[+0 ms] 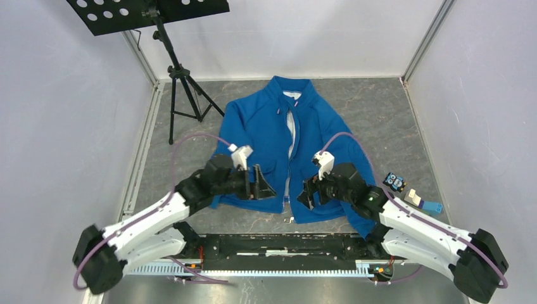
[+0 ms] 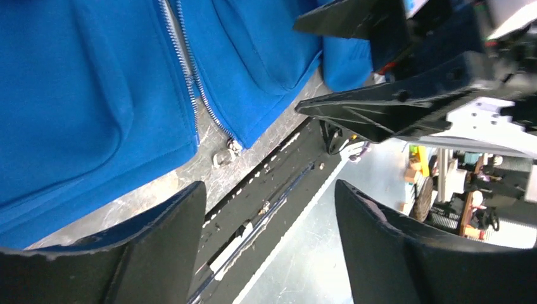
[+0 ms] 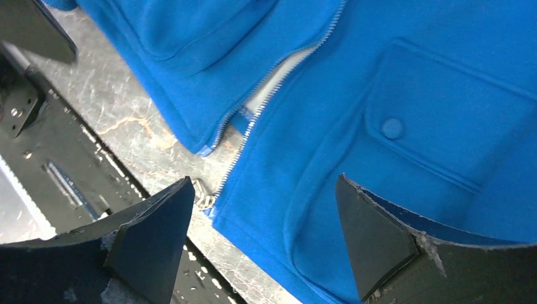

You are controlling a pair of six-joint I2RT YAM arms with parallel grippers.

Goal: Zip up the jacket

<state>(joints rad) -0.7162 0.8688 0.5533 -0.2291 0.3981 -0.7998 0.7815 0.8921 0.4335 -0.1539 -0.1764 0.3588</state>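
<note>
The bright blue jacket lies flat and face up, collar far, hem near. Its front zipper is open, and white lining shows in the gap. The metal slider lies on the table at the hem; it also shows in the left wrist view and the right wrist view. My left gripper is open and empty above the left pocket, near the hem. My right gripper is open and empty above the right front panel, with the slider beside its left finger.
A black tripod music stand stands at the back left. Small blue and white objects lie to the right of the jacket's sleeve. The black base rail runs along the near edge. Grey walls enclose the table.
</note>
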